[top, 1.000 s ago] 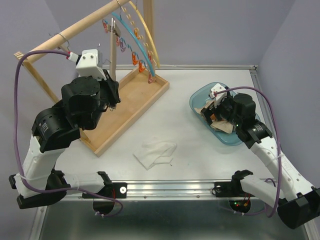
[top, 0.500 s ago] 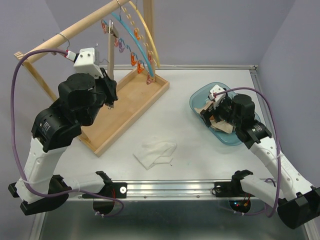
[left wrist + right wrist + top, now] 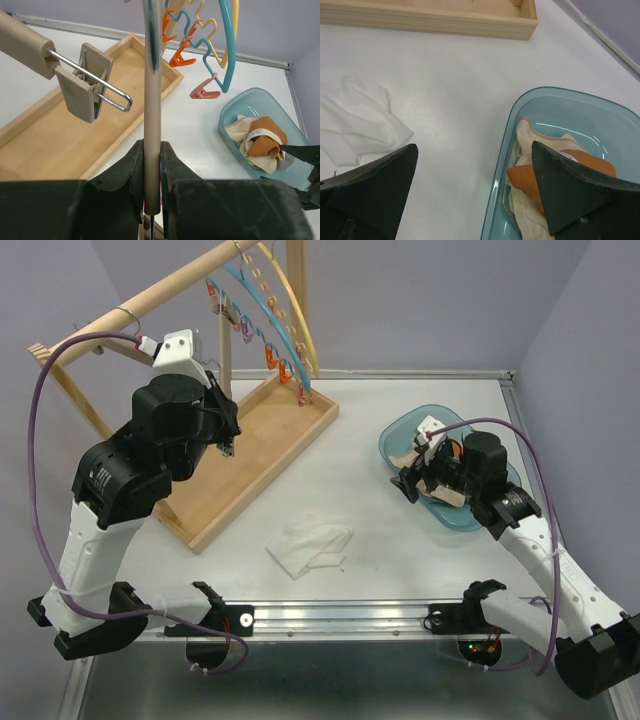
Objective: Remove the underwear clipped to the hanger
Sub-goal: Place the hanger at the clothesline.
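My left gripper (image 3: 152,150) is shut on the lower end of a grey hanger bar (image 3: 152,75) that hangs upright from the rack; it also shows in the top view (image 3: 228,440). A beige clip (image 3: 85,90) beside the bar holds nothing. My right gripper (image 3: 474,147) is open and empty, above the near-left rim of the teal tub (image 3: 560,92). Cream underwear (image 3: 530,137) and a rust-orange pair (image 3: 530,177) lie in the tub. A white underwear piece (image 3: 312,545) lies crumpled on the table, and shows in the right wrist view (image 3: 360,120).
A wooden tray base (image 3: 270,435) carries the rack with its slanted wooden rail (image 3: 150,300). A teal hanger (image 3: 262,320) and a yellow hanger (image 3: 290,300) with orange and pink clips hang there; the clips in view hold nothing. The table's back edge runs behind the tub (image 3: 395,435).
My left arm has stayed nearly in place, still gripping the bar. My right gripper has moved left, from over the tub's contents to its left rim.
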